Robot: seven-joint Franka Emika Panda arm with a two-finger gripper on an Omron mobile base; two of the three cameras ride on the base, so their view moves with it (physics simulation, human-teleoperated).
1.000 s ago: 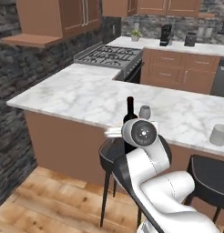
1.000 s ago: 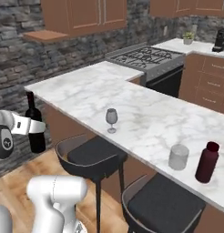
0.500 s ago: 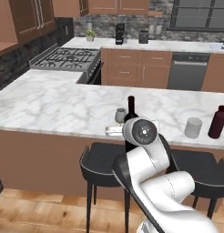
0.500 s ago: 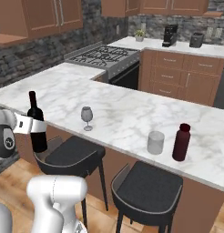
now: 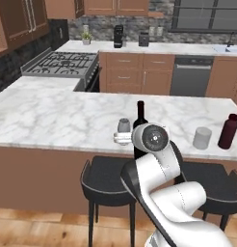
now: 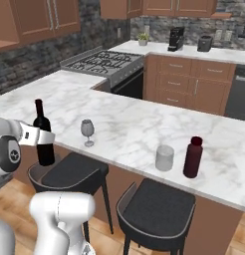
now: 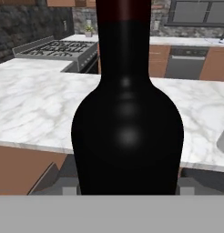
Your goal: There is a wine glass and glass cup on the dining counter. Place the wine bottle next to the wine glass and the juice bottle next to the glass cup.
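Note:
My gripper point(image 6: 43, 138) is shut on the wine bottle point(image 6: 43, 130), a slim black bottle with a dark red top. It holds the bottle upright just off the front edge of the dining counter point(image 6: 129, 124), above a stool. In the hand view the wine bottle point(image 7: 127, 118) looms close. The wine glass point(image 6: 87, 130) stands on the counter a little to the bottle's right. Farther right stand the glass cup point(image 6: 165, 158) and, beside it, the maroon juice bottle point(image 6: 193, 157). From the left base view, the wine bottle's neck point(image 5: 140, 112) rises behind my wrist, beside the wine glass point(image 5: 123, 126), with the glass cup point(image 5: 202, 138) and juice bottle point(image 5: 228, 131) at right.
Black stools point(image 6: 69, 172) point(image 6: 157, 201) stand under the counter's front edge. A stove point(image 6: 102, 61) sits at the back left, and a coffee machine point(image 6: 175, 39) stands on the far counter. The marble top is bare left of and behind the wine glass.
The whole scene has shifted in both base views, so the base has driven. The wine bottle stays in my shut gripper, in the same place relative to the arm.

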